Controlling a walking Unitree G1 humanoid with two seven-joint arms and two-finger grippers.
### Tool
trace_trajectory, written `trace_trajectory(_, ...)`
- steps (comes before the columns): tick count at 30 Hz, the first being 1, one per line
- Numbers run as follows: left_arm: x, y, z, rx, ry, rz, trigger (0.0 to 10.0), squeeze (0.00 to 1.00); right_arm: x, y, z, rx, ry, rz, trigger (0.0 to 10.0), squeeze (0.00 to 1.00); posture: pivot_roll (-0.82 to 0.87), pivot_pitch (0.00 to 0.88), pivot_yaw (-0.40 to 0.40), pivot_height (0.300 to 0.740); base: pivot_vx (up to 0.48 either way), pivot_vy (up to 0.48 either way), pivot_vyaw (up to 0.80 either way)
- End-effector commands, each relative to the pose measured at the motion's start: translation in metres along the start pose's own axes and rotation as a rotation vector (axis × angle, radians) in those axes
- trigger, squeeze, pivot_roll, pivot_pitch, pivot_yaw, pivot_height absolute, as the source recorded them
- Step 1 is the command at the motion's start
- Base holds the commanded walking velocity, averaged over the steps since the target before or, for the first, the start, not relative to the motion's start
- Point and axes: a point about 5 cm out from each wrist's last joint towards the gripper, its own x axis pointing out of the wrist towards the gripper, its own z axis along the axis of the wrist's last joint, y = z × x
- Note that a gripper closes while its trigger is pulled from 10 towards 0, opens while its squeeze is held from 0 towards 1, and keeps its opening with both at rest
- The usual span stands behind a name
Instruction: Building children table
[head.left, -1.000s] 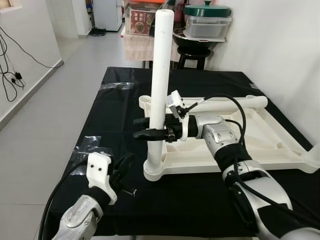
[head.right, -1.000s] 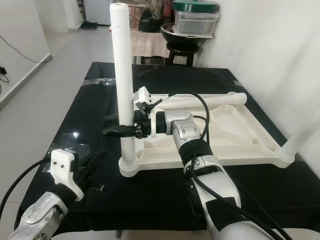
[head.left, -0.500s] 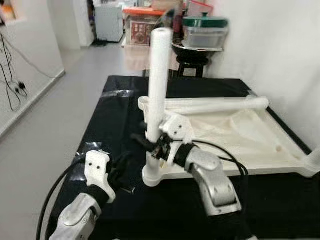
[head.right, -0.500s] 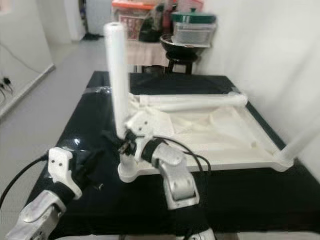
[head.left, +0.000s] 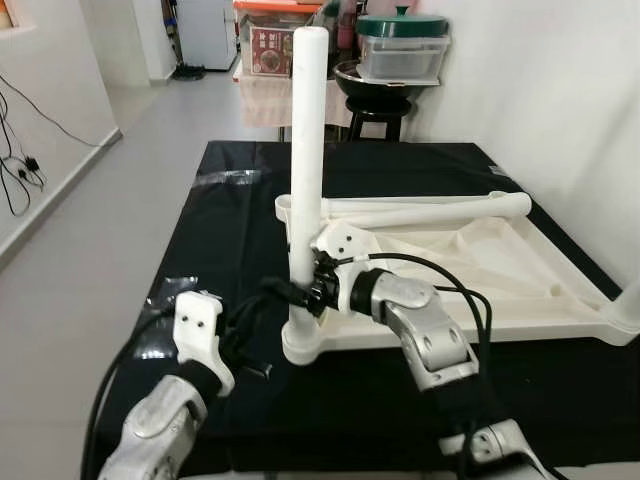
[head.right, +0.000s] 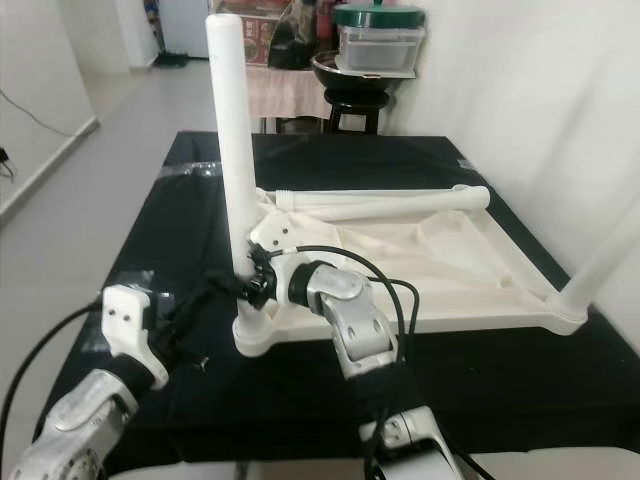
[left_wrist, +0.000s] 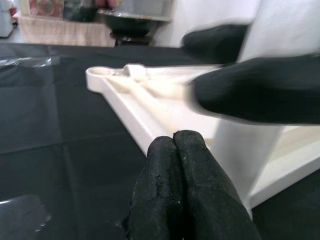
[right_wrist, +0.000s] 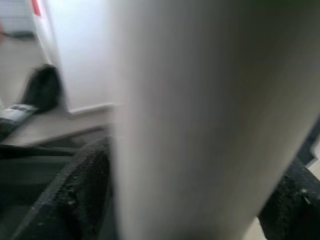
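Your right hand (head.left: 296, 293) is clamped around the upright leg (head.left: 306, 150), low down, just above the round socket at the near left corner of the upturned white tabletop (head.left: 520, 262). That leg's long axis runs straight up, its rounded end pointing at the ceiling. The tabletop lies underside up on the black-covered counter (head.left: 240, 215), toward its right half.

The head views give you the whole layout: a second leg (head.left: 430, 208) lies flat along the far rim of the tabletop, its long axis running left to right with the rounded end to the right. A third leg (head.right: 605, 262) stands tilted at the near right corner, leaning up and to the right, cut off by the frame edge.

The right wrist view adds the close contact the head views cannot resolve: the white leg stands blurred between two black fingers (right_wrist: 80, 197), one on each side of it.

Your left hand (left_wrist: 175, 145) hovers over the counter just near and left of the socketed leg. The left wrist view shows its two fingers pressed together with nothing between them, pointing at the leg's base, with the right hand's fingers crossing ahead of it.

Beyond the counter stands a black stool (head.left: 385, 105) carrying a lidded container (head.left: 403, 50).
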Motion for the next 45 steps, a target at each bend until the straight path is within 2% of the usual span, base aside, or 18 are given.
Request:
trace_trajectory(1, -0.002, 0.011, 0.006, 0.072, 0.014, 0.05, 10.0, 0.0, -0.014, 0.005, 0.004, 0.019, -0.034, 0.043, 10.0, 1.0, 0.02, 0.0, -0.058, 0.74, 0.0, 0.0, 0.0)
trace_trajectory(2, -0.002, 0.011, 0.006, 0.072, 0.014, 0.05, 10.0, 0.0, -0.014, 0.005, 0.004, 0.019, -0.034, 0.043, 10.0, 1.0, 0.02, 0.0, -0.058, 0.74, 0.0, 0.0, 0.0)
trace_trajectory(3, -0.004, 0.016, 0.01, 0.095, 0.007, 0.067, 10.0, 0.0, -0.023, 0.007, 0.002, 0.015, -0.037, 0.053, 10.0, 1.0, 0.02, 0.0, -0.058, 0.74, 0.0, 0.0, 0.0)
trace_trajectory(5, -0.005, 0.029, 0.016, 0.038, -0.03, 0.139, 10.0, 0.0, -0.039, 0.008, -0.014, 0.04, 0.004, -0.002, 10.0, 1.0, 0.01, 0.0, -0.057, 0.74, 0.0, 0.0, 0.0)
trace_trajectory(9, -0.006, 0.032, 0.014, -0.001, -0.024, 0.158, 10.0, 0.0, -0.055, 0.006, -0.033, 0.082, 0.053, -0.102, 10.0, 1.0, -0.01, 0.0, -0.055, 0.74, 0.0, 0.0, 0.0)
trace_trajectory(11, -0.006, 0.032, 0.014, -0.001, -0.024, 0.158, 10.0, 0.0, -0.055, 0.006, -0.033, 0.082, 0.053, -0.102, 10.0, 1.0, -0.01, 0.0, -0.055, 0.74, 0.0, 0.0, 0.0)
trace_trajectory(12, -0.008, 0.029, 0.004, 0.019, 0.019, 0.16, 10.0, 0.0, -0.077, 0.007, -0.046, 0.133, 0.083, -0.192, 10.0, 1.0, -0.03, 0.0, -0.052, 0.74, 0.0, 0.0, 0.0)
trace_trajectory(13, -0.008, 0.029, 0.004, 0.019, 0.019, 0.16, 10.0, 0.0, -0.077, 0.007, -0.046, 0.133, 0.083, -0.192, 10.0, 1.0, -0.03, 0.0, -0.052, 0.74, 0.0, 0.0, 0.0)
trace_trajectory(15, -0.01, 0.026, -0.003, 0.061, 0.055, 0.161, 10.0, 0.0, -0.095, 0.018, -0.049, 0.162, 0.085, -0.188, 10.0, 1.0, -0.04, 0.0, -0.049, 0.74, 0.0, 0.0, 0.0)
trace_trajectory(16, -0.01, 0.026, -0.003, 0.061, 0.055, 0.161, 10.0, 0.0, -0.095, 0.018, -0.049, 0.162, 0.085, -0.188, 10.0, 1.0, -0.04, 0.0, -0.049, 0.74, 0.0, 0.0, 0.0)
trace_trajectory(17, -0.012, 0.025, -0.006, 0.084, 0.066, 0.163, 10.0, 0.0, -0.103, 0.031, -0.046, 0.179, 0.075, -0.101, 10.0, 1.0, -0.05, 0.0, -0.042, 0.74, 0.0, 0.0, 0.0)
trace_trajectory(18, -0.014, 0.025, -0.008, 0.099, 0.077, 0.169, 10.0, 0.0, -0.111, 0.046, -0.041, 0.202, 0.067, 0.024, 10.0, 0.36, -0.05, 0.0, -0.04, 0.74, 0.0, 0.0, 0.0)
trace_trajectory(20, -0.014, 0.025, -0.008, 0.099, 0.077, 0.169, 10.0, 0.0, -0.111, 0.046, -0.041, 0.202, 0.067, 0.024, 10.0, 0.36, -0.05, 0.0, -0.04, 0.74, 0.0, 0.0, 0.0)
trace_trajectory(21, -0.015, 0.025, -0.01, 0.108, 0.084, 0.173, 10.0, 0.0, -0.115, 0.058, -0.037, 0.22, 0.063, 0.115, 10.0, 0.0, -0.05, 0.0, -0.039, 0.74, 0.0, 0.0, 0.0)
trace_trajectory(30, -0.016, 0.026, -0.014, 0.079, 0.087, 0.185, 10.0, 0.0, -0.126, 0.053, -0.03, 0.237, 0.07, 0.197, 10.0, 0.0, -0.05, 0.0, -0.046, 0.74, 0.0, 0.373, 0.0)
trace_trajectory(36, -0.014, 0.025, -0.013, 0.082, 0.081, 0.178, 10.0, 0.0, -0.129, 0.048, -0.027, 0.212, 0.084, 0.186, 10.0, 0.0, -0.05, 0.0, -0.049, 0.74, 0.0, 0.48, 0.0)
trace_trajectory(40, -0.013, 0.024, -0.012, 0.087, 0.076, 0.175, 10.0, 0.0, -0.117, 0.04, -0.025, 0.177, 0.081, 0.135, 10.0, 0.0, -0.04, 0.0, -0.051, 0.74, 0.0, 0.48, 0.0)
trace_trajectory(45, -0.014, 0.024, -0.012, 0.087, 0.073, 0.174, 10.0, 0.0, -0.109, 0.04, -0.024, 0.174, 0.07, 0.129, 10.0, 0.0, -0.04, 0.0, -0.052, 0.74, 0.0, 0.48, 0.0)
